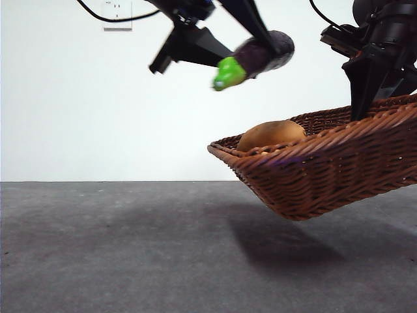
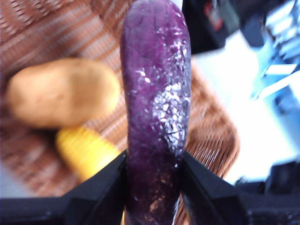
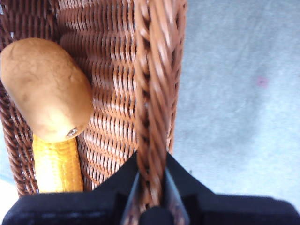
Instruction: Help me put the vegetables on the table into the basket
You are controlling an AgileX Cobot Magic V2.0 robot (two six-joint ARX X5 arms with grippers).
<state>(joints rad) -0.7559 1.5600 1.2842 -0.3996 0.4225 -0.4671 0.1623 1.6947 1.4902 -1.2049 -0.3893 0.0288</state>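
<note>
My left gripper (image 2: 154,176) is shut on the dark purple eggplant (image 2: 157,89) and holds it in the air above the basket; in the front view the eggplant (image 1: 260,55) hangs with its green stem (image 1: 229,73) pointing down-left. My right gripper (image 3: 151,187) is shut on the basket's braided rim (image 3: 152,93) and holds the brown wicker basket (image 1: 326,163) tilted, lifted off the table (image 1: 130,248). The potato (image 1: 270,134) and the yellow corn cob (image 3: 56,164) lie inside the basket; the potato (image 3: 44,89) rests partly on the corn. The corn is hidden in the front view.
A white wall stands behind the table. The basket casts a shadow on the table (image 1: 287,244) beneath it. The right arm (image 1: 378,59) comes down at the upper right, the left arm (image 1: 195,39) at the top centre.
</note>
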